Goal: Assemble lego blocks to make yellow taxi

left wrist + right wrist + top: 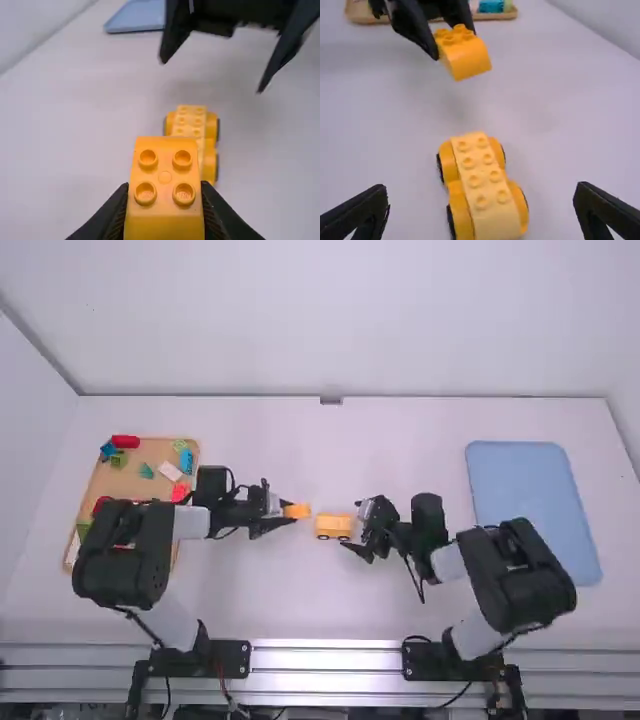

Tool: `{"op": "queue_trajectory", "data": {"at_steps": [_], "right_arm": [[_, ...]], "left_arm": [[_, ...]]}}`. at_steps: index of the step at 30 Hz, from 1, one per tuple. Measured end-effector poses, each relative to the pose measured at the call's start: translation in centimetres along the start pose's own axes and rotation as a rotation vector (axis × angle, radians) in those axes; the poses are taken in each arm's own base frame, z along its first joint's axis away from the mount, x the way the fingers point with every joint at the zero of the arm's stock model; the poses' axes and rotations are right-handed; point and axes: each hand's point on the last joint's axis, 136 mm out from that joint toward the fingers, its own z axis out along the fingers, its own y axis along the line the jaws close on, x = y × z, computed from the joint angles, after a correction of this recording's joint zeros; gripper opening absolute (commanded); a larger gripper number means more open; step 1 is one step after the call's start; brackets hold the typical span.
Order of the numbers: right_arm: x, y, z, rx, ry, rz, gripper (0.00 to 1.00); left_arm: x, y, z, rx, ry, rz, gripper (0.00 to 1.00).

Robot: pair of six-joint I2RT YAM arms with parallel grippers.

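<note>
white table (300,460): bright, with soft, faint shadows
back wall (320,325): bright, evenly lit
metal rails (326,657): shiny white stripes
light: can't tell where from

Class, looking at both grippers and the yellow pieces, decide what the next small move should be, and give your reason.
Probably the left gripper should carry its orange-yellow block over the wheeled base and line it up above the studs. The block is gripped but held off to one side, while the base sits on the table, its studs bare, just ahead of and below the open right gripper's fingers.
</note>
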Motion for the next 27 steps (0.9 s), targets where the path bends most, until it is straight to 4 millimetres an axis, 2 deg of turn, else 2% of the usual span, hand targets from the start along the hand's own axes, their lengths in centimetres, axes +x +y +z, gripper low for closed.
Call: {"op": "queue_trajectory", "data": {"at_steps": [4,6,9,12,18,23,27], "right_arm": [[2.6,0.0,1.1,-0.043,0.016,0.038,0.99],[3.2,-0.5,1.8,-0.074,0.0,0.056,0.98],[3.4,-1.9,3.2,-0.127,-0.053,0.04,0.99],[3.4,-2.4,4.1,-0.166,-0.08,0.023,0.98],[4.4,-0.9,5.2,-0.253,-0.05,0.032,0.98],[4.6,0.5,5.7,-0.293,-0.04,-0.01,0.88],[4.5,0.5,5.7,-0.293,-0.045,-0.033,0.76]], "left_arm": [[-0.5,-1.2,1.1,0.05,-0.004,-0.006,0.14],[-0.7,-1.5,1.5,0.063,-0.007,0.004,0.14],[-0.8,-1.7,1.7,0.072,-0.008,0.0,0.13],[-0.8,-1.8,1.8,0.073,-0.008,-0.007,0.13],[-1.1,-1.4,1.9,0.064,-0.013,-0.022,0.13],[-1.2,-1.5,2.8,0.066,0.009,-0.028,0.11],[-1.8,-1.4,3.7,0.08,0.017,-0.017,0.09]]}}
